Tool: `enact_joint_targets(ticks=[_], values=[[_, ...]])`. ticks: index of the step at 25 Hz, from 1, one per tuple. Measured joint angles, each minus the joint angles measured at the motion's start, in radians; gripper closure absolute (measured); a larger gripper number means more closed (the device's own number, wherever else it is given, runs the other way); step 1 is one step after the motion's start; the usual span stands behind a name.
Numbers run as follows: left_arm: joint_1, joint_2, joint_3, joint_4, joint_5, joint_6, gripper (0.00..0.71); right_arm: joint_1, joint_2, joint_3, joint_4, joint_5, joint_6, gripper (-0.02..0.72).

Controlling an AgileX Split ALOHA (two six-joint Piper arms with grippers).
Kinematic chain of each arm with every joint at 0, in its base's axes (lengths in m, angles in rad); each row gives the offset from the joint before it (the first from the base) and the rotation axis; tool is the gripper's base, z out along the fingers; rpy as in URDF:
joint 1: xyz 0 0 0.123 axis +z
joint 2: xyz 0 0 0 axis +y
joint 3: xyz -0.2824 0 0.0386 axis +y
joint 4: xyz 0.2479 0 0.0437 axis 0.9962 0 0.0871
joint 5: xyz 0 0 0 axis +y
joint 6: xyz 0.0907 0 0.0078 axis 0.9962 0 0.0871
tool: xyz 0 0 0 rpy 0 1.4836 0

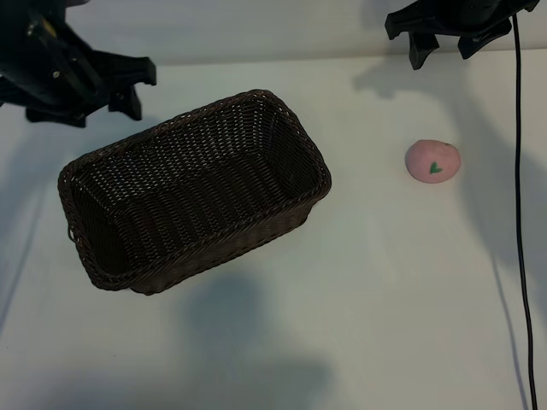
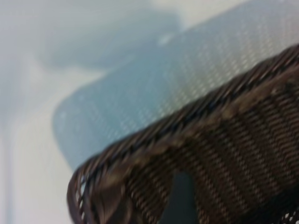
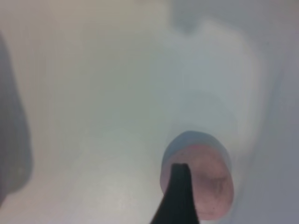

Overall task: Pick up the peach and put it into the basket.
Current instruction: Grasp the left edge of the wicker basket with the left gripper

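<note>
The peach (image 1: 432, 161), a small pink ball with a green leaf mark, lies on the white table at the right, apart from the basket. The dark brown wicker basket (image 1: 195, 190) stands left of centre, turned at an angle, with nothing visible inside. My right gripper (image 1: 444, 51) hovers open beyond the peach at the far right edge, holding nothing. In the right wrist view one dark fingertip (image 3: 180, 198) stands in front of the peach (image 3: 210, 182). My left gripper (image 1: 134, 88) is open and empty at the far left, just beyond the basket's corner. The left wrist view shows the basket's braided rim (image 2: 187, 135) close up.
A black cable (image 1: 519, 196) hangs down the right side of the table, just right of the peach. Bare white table (image 1: 385, 299) lies between basket and peach and along the near edge.
</note>
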Motion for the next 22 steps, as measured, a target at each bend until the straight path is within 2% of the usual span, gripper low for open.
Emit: enact_joint_targets(ticks=[3, 8, 13, 22], values=[[0.0, -0.068, 0.088, 0.045, -0.004, -0.096, 0.131, 0.0, 0.0, 0.0, 0.0, 0.0, 0.0, 0.104], [0.0, -0.213, 0.312, 0.142, -0.046, -0.274, 0.131, 0.0, 0.0, 0.0, -0.01, 0.0, -0.003, 0.104], [0.0, -0.242, 0.458, 0.227, -0.073, -0.416, 0.131, 0.0, 0.0, -0.001, 0.0, 0.0, -0.008, 0.104], [0.0, -0.092, 0.492, 0.215, -0.257, -0.466, 0.131, 0.0, 0.0, -0.001, -0.01, 0.002, -0.017, 0.104]])
